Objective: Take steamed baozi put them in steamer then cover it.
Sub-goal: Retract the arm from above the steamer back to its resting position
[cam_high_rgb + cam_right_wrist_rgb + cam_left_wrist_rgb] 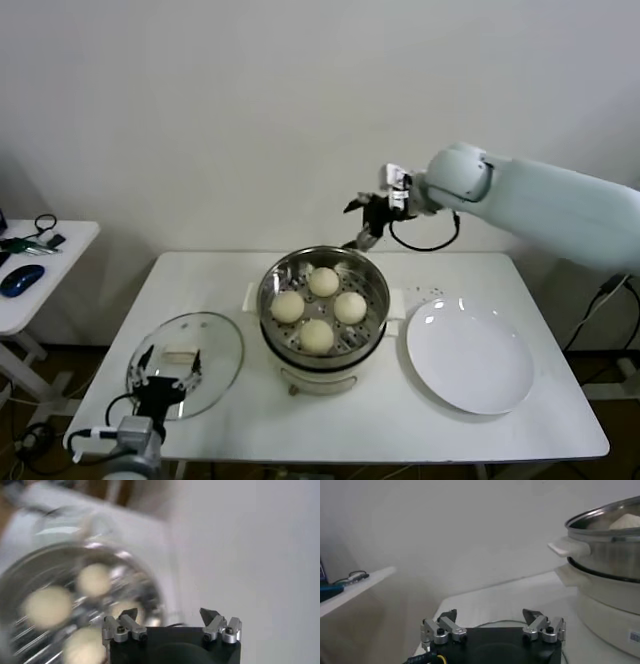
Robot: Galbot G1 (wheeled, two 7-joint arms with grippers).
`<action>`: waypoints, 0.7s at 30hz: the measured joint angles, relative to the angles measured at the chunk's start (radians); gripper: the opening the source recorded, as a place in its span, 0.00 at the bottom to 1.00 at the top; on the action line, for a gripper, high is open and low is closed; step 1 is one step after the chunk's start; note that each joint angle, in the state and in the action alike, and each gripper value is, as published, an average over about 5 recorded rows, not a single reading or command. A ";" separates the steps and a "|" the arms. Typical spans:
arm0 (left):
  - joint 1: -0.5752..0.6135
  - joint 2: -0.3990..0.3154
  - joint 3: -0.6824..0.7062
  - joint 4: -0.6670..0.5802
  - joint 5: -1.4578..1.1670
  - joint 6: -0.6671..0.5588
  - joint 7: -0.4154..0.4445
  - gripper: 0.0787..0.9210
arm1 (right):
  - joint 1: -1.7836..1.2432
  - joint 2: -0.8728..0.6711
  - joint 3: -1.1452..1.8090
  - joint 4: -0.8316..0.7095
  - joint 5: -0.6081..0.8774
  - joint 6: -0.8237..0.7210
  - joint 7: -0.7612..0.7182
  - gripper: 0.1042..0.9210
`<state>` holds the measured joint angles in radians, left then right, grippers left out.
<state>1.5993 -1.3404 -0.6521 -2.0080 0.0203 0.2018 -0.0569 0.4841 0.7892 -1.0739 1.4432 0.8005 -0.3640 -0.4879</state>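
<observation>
From the head view, four steamed baozi (319, 308) sit in the steamer (323, 345) mid-table; the right gripper (367, 222) hangs above its far rim, fingers apart, empty. The cover (186, 362) lies flat to the left, the left gripper (160, 390) just over its near edge — spread wide.

Left wrist view: steamer (607, 575) stands beside the parted fingers (438, 630).

Right wrist view: baozi (48, 606) lie below the open fingers (222, 626).

White plate (470, 358) on white table (400, 420); blue mouse (20, 279), cables (40, 232) on side table (70, 240).
</observation>
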 measured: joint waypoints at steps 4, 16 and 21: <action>-0.012 0.008 -0.007 0.011 0.010 -0.008 -0.009 0.88 | -0.218 -0.095 0.241 0.049 0.010 0.009 0.152 0.88; -0.040 0.038 0.003 0.060 0.071 -0.085 -0.060 0.88 | -1.011 -0.167 1.039 0.203 -0.088 0.172 0.329 0.88; -0.039 0.049 0.004 0.090 0.120 -0.138 -0.096 0.88 | -1.342 -0.073 1.338 0.226 -0.139 0.286 0.322 0.88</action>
<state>1.5598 -1.2916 -0.6483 -1.9175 0.1402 0.0636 -0.1533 -0.8581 0.7160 0.2643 1.6690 0.6615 -0.0785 -0.1654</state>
